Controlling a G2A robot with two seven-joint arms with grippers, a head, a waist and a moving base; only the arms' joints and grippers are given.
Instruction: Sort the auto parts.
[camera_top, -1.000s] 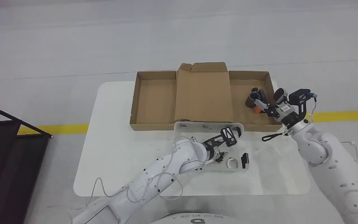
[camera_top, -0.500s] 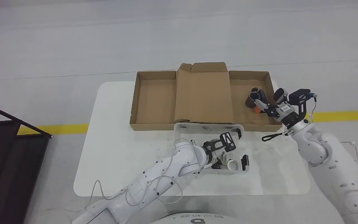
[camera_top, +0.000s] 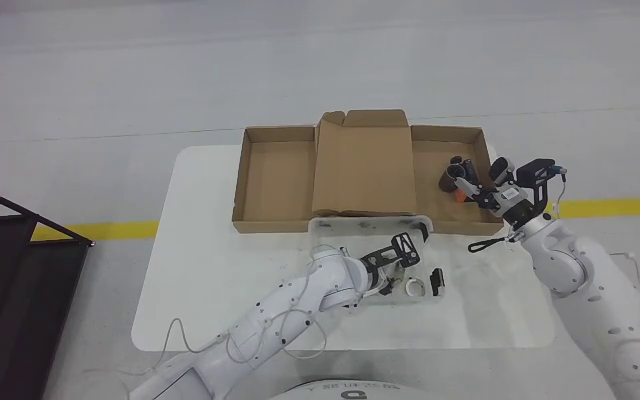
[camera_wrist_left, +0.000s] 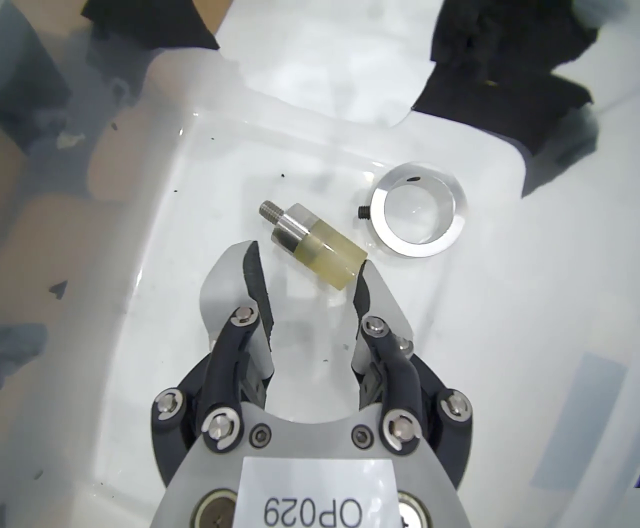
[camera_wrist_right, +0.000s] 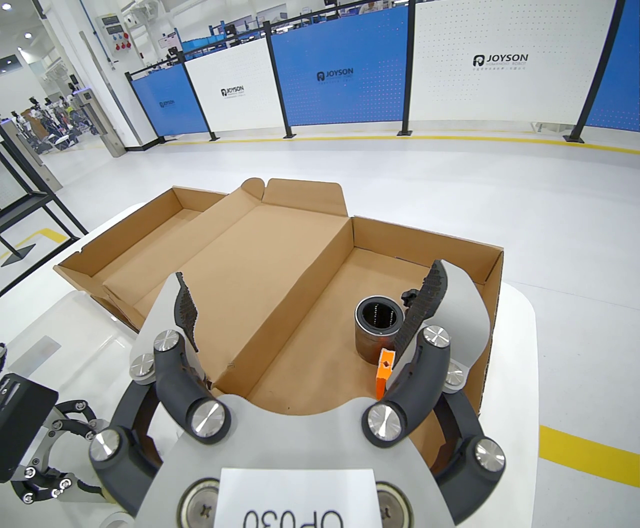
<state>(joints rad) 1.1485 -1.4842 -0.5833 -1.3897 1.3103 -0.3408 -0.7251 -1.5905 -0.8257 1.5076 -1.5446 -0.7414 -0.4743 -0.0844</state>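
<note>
Where the stud (camera_wrist_left: 316, 246) lies, the left claw (camera_wrist_left: 306, 262) hangs agape.

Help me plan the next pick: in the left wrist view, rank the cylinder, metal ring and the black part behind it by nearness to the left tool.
1. Cylinder, at the left tool's tips.
2. Metal ring, beside the cylinder.
3. Black part, beyond the ring.

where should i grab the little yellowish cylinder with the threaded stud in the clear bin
Grip the yellowish body across its round sides, from above: it lies flat, the stud is too thin, and the metal ring crowds one side.
</note>
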